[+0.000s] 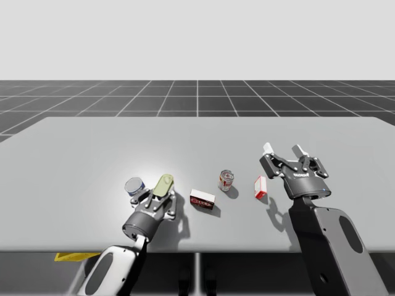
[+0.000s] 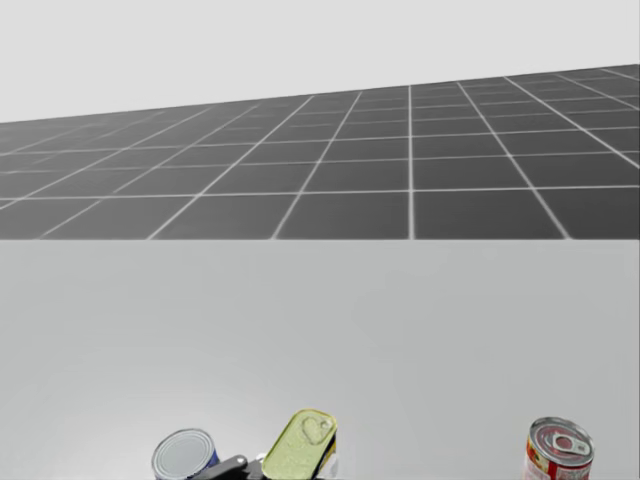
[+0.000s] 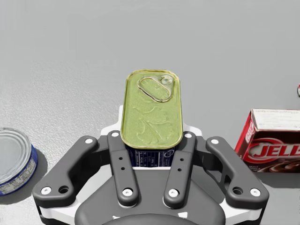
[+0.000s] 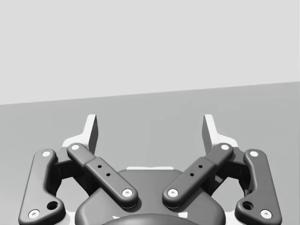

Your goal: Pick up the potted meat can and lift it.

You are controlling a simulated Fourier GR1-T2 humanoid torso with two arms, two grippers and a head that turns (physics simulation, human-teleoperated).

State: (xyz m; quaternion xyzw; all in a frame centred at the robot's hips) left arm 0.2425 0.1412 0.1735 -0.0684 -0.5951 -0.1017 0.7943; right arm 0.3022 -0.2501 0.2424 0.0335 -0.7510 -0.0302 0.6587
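My left gripper (image 3: 152,143) pinches the meat can (image 3: 151,110) from both sides, the can's ring-pull lid standing ahead of the fingers. A blue tin (image 3: 14,159) sits beside the gripper on one side and a red box (image 3: 272,140) on the other. My right gripper (image 4: 150,131) is spread wide, well apart from the can. The grey table (image 1: 92,148) lies beneath, with a dark tiled floor (image 1: 197,95) beyond.

**Left gripper** (image 3: 151,126): two-finger linkage type. Links are flat matt dark-grey bars with rounded ends. There is a silver screw at each pivot and a pair of small holes in each inner link. Fingertips are white and the base is dark and rounded.

**Right gripper** (image 4: 151,124): same build. White fingers (image 4: 93,131) are wedge-shaped, and the high view shows a small white marking on the body.

**Left forearm** (image 1: 108,271): pale grey shell with a dark oval inset and a dark cylindrical wrist (image 1: 137,227).

**Right forearm** (image 1: 336,246): mid-grey shell with a darker oval inset.
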